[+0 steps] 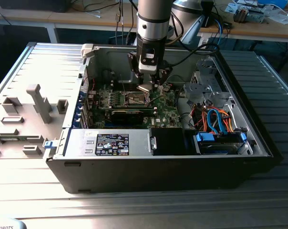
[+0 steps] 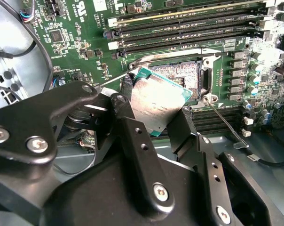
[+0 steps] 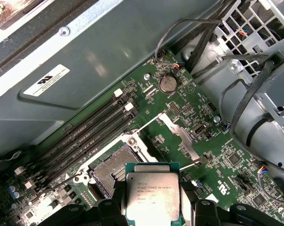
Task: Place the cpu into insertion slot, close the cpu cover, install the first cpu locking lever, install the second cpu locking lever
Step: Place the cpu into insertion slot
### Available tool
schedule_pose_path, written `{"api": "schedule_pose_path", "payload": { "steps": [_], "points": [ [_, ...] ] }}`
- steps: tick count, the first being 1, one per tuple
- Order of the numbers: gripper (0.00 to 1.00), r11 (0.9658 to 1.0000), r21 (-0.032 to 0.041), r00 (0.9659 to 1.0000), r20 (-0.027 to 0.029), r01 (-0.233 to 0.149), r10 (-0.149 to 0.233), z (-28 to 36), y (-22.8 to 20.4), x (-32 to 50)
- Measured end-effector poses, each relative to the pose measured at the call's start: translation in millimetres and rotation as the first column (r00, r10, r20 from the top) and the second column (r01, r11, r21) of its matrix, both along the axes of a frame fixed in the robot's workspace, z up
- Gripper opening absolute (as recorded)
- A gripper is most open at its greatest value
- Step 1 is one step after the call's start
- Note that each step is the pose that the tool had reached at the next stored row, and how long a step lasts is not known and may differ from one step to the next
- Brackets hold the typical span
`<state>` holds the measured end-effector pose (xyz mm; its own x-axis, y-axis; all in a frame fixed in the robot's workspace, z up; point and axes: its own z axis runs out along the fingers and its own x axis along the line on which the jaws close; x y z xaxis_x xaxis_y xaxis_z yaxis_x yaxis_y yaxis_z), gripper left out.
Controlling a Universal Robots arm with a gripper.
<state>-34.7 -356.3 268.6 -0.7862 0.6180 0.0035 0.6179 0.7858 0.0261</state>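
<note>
The cpu (image 3: 153,195), a flat square chip with a silver-grey metal face and a teal-green edge, is pinched at two opposite sides by the fingers of the gripper (image 3: 153,209) and hangs tilted just above the insertion slot (image 3: 114,172), not seated in it. Being square, it has no long axis; its metal face looks up, away from the green board (image 3: 212,155), and the cpu cover (image 3: 179,136) stands open beside the socket. The open computer case (image 1: 134,174) lies on a ribbed grey table (image 1: 48,62), with cluttered wooden benches (image 1: 258,29) behind.

Cpu (image 2: 157,100) in claw (image 2: 155,118), just above insertion slot (image 2: 180,76).
</note>
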Motion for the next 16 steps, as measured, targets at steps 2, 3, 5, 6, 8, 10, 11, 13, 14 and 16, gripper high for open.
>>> {"api": "schedule_pose_path", "payload": {
  "steps": [2, 3, 5, 6, 8, 10, 11, 13, 14, 16],
  "points": [
    [0.54, 1.0000, -0.0001, 1.0000, 0.0000, 0.001, -0.001, 0.0, 0.0, 0.0],
    [0.54, 1.0000, -0.0002, 1.0000, 0.0000, 0.002, -0.002, 0.0, 0.0, 0.0],
    [0.54, 1.0000, -0.0004, 1.0000, 0.0000, 0.004, -0.004, 0.0, 0.0, 0.0],
    [0.54, 1.0000, -0.0005, 1.0000, 0.0000, 0.004, -0.004, 0.0, 0.0, 0.0],
    [0.54, 1.0000, -0.0005, 1.0000, 0.0000, 0.006, -0.006, 0.0, 0.0, 0.0],
    [0.54, 1.0000, -0.0007, 1.0000, 0.0000, 0.008, -0.008, 0.0, 0.0, 0.0],
    [0.54, 1.0000, -0.0007, 1.0000, 0.0000, 0.009, -0.009, 0.0, 0.0, 0.0],
    [0.54, 0.9999, -0.0008, 0.9999, 0.0000, 0.010, -0.010, 0.0, 0.0, 0.0],
    [0.54, 0.9999, -0.0008, 0.9999, 0.0000, 0.011, -0.011, 0.0, 0.0, 0.0],
    [0.54, 0.9999, -0.0009, 0.9999, 0.0000, 0.012, -0.012, 0.0, 0.0, 0.0]
  ]
}}
